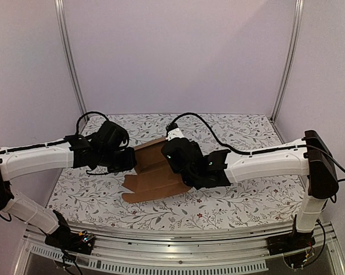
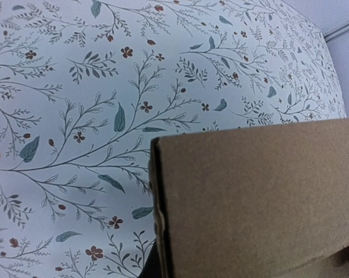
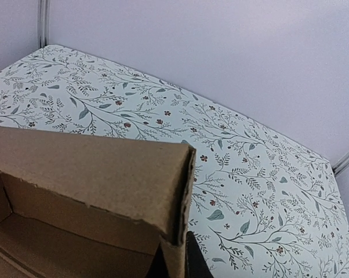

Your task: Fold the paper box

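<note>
The paper box (image 1: 154, 175) lies at the middle of the desk (image 1: 241, 197), between the two arms. It is a piece of plain brown cardboard, matte and faintly fibrous. Part of it is raised into walls, and flat creased panels spread toward the near edge, their outline notched. In the right wrist view the paper box (image 3: 87, 165) shows a doubled wall with a rough, torn-looking edge, a square corner and a shallow hollow inside. In the left wrist view the paper box (image 2: 255, 197) is one broad grainy panel with a thick cut edge on its left side. Every face in view is bare brown board.

The left hand (image 1: 130, 158) is closed on the sheet's left edge, with one dark finger (image 2: 149, 267) just beside the cut edge. The right hand (image 1: 172, 160) is closed on the corner of the doubled wall, and a black finger (image 3: 195, 262) touches it.

The desk carries a white covering printed with grey-green leafy sprigs and small rust-red flowers. Behind it stand smooth pale lilac walls (image 1: 178, 51) and slim metal posts (image 1: 69, 57). The arms are white shells with black joints and looping black cables (image 1: 218, 137).
</note>
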Available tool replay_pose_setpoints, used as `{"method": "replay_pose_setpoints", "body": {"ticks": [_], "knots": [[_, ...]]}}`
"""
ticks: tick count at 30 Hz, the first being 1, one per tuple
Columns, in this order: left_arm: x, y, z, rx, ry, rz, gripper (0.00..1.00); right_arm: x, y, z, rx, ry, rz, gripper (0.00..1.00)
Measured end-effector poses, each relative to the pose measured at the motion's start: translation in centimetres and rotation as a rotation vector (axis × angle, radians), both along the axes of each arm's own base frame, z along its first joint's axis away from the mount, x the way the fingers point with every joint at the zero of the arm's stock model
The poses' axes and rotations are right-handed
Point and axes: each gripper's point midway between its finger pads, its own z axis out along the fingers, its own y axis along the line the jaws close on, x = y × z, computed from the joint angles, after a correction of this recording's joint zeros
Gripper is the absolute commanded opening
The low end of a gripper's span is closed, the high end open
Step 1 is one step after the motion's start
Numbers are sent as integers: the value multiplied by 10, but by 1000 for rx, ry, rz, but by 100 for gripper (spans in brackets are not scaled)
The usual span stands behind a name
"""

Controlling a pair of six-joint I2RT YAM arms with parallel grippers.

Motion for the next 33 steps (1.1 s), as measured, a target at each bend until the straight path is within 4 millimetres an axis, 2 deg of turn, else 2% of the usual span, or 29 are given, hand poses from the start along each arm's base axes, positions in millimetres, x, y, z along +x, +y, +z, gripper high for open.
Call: {"method": "replay_pose_setpoints", "body": {"ticks": [5,12,16,22,27,33], "knots": [[0,0,0,-2,1,-1,0,0,0,1,0,-1,-1,0],[-2,-5,1,-20,9,-15,31,0,0,1,1,-2,1,0],[-2,-8,3,-30,5,-24,42,0,2,1,-2,0,10,0],[-4,-9,5,-36,6,-32,51,5,2,2,0,7,18,0],[-9,-7,16,-58,-9,-42,62,17,-1,-7,0,32,21,0],[-22,6,24,-51,-17,-55,63,36,-8,-26,23,69,39,0]]}}
